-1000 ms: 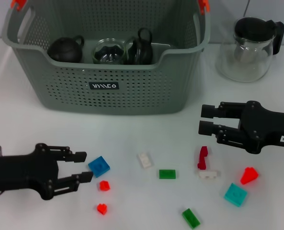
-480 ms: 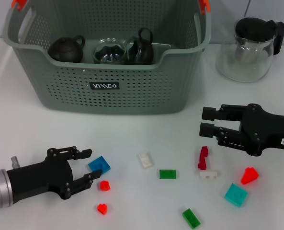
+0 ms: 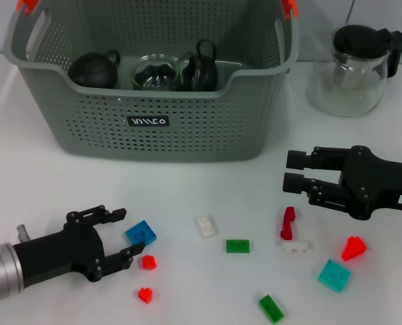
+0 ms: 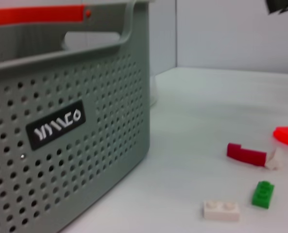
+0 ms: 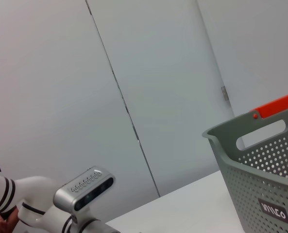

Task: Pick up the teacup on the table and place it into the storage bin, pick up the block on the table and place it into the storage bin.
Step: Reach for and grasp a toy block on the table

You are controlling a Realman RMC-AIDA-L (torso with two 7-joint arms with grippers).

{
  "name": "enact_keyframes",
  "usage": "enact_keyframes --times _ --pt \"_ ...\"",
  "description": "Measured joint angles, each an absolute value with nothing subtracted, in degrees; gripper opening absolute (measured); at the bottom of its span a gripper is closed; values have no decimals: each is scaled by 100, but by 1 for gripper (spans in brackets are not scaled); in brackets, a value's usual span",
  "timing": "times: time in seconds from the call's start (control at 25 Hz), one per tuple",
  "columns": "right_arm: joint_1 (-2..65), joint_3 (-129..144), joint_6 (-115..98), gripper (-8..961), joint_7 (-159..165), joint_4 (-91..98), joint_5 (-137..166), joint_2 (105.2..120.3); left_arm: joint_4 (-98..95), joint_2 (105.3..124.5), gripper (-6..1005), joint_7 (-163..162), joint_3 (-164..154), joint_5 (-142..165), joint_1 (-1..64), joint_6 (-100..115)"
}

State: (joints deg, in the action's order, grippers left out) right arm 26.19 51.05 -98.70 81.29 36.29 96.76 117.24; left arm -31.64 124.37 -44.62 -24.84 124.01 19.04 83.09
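Block: the blue block (image 3: 140, 233) lies flat on the counter (image 3: 24, 183) in front of the storage bin (image 3: 153, 81), just beside your left gripper (image 3: 123, 237), whose fingers stand spread to either side of the block's near corner without touching it.

Crowding: a small red block (image 3: 147, 262) sits just beside the blue one, near the lower finger. If you close from this angle, that finger may catch the red piece and either jam it against the blue block or flick it away.

Grip risk: the block is low and flat, and it sits rotated against the line of the fingers. You could pinch a corner, not two flat sides, and it may twist out or skid across the smooth counter.

Teacup: I judge it already placed; dark teaware and a glass cup (image 3: 153, 71) rest inside the storage bin, and no cup is left on the counter.

Bin wall: the wall is tall and close behind the block. Lift too little and the left gripper or the block may strike the rim, nudging the bin.

Right gripper: the right gripper (image 3: 287, 169) hovers with its fingers parted above a dark red block (image 3: 287, 223) and a white block (image 3: 295, 246), well apart from the left arm's work.

Pitcher: the glass pitcher (image 3: 353, 61) stands beside the bin on the right; a wide swing of that arm could knock it.
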Motion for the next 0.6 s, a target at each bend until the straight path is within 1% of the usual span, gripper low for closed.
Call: enact_keyframes --times 0.12,0.6 --pt "2619 5105 -9870 493 8133 3630 9677 11724 -3058 12436 677 -4446 -2484 12401 1937 8136" --pt "2610 5106 -9870 493 8139 3630 9677 11724 -2938 12446 671 -4341 -2478 12404 1970 7996"
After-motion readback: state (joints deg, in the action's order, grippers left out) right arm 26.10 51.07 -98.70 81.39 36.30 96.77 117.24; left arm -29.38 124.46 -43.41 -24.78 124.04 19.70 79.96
